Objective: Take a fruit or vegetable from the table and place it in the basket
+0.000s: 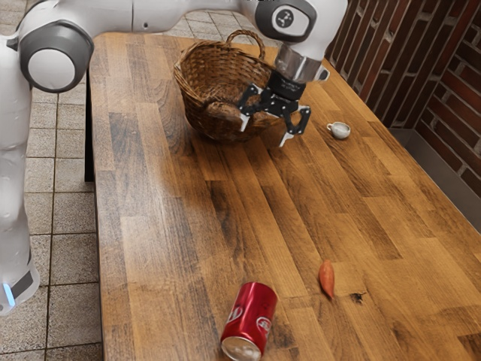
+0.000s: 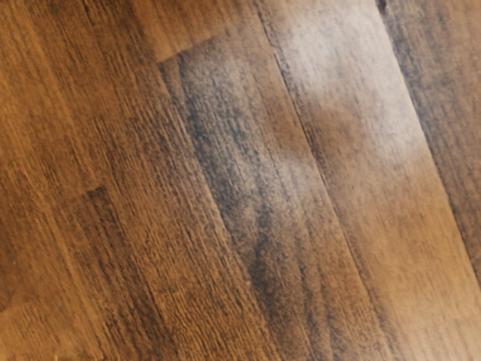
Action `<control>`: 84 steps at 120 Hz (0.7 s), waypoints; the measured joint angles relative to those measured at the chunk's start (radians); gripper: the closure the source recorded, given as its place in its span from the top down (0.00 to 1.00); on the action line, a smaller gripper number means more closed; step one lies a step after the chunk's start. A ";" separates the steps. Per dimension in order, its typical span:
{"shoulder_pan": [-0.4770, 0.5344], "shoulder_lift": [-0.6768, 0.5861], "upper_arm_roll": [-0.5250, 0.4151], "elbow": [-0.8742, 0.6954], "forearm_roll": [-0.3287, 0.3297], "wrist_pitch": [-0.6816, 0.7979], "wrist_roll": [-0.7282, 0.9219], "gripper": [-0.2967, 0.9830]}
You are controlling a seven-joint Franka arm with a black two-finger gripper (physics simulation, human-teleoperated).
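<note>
The jaws of the gripper (image 1: 264, 132) stand wide apart, holding nothing. Well apart from them, toward the exterior view's lower right, the orange vegetable (image 1: 326, 278) lies on the table (image 1: 173, 256), near a red can (image 1: 251, 316); the basket (image 1: 207, 75) is just beside the jaws, toward that view's left, and a small white cup (image 1: 340, 131) is near them, to its right.

And not one word could be read! The red can (image 1: 259, 304), out in the near part, wore white lettering too unclear to make out, and far off, the arm (image 1: 188, 7) had an illegible mark on its joint cover (image 1: 285, 18).
</note>
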 joint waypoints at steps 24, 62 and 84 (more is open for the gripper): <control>-0.006 0.002 -0.035 0.016 -0.007 0.083 -0.254 0.77; -0.162 0.377 -0.134 0.293 0.038 0.230 -0.308 0.77; -0.209 0.463 -0.150 0.298 0.042 0.350 -0.323 0.77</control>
